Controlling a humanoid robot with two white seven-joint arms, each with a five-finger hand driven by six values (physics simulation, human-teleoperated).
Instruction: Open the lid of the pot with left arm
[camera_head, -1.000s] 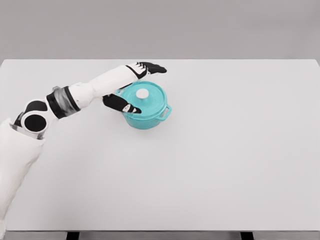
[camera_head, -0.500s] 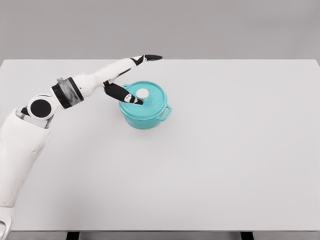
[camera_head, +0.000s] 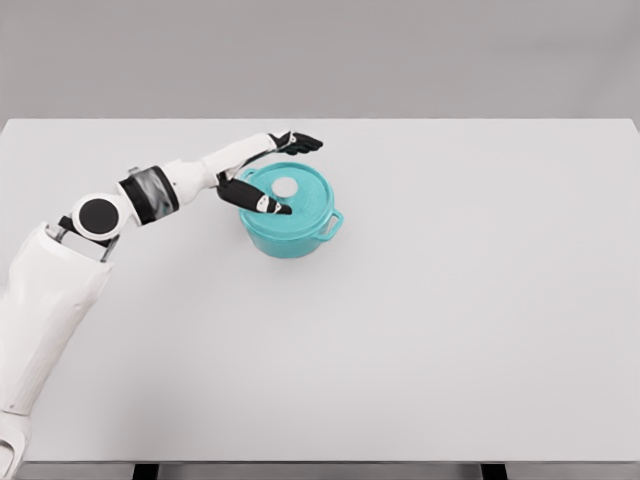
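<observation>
Knob (camera_head: 286, 186) of the lid (camera_head: 290, 193) sits between the thumb (camera_head: 257, 200) and the spread fingers (camera_head: 299, 143) of the left hand (camera_head: 272, 170), which is open and grips nothing. Lid remains seated on the pot (camera_head: 291, 222). Thumb contact with the lid cannot be confirmed. Right arm is out of view.

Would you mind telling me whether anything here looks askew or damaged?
Nothing stands out: the teal pot sits upright on the table, its lid seated level, with the left robot hand open around the knob.
</observation>
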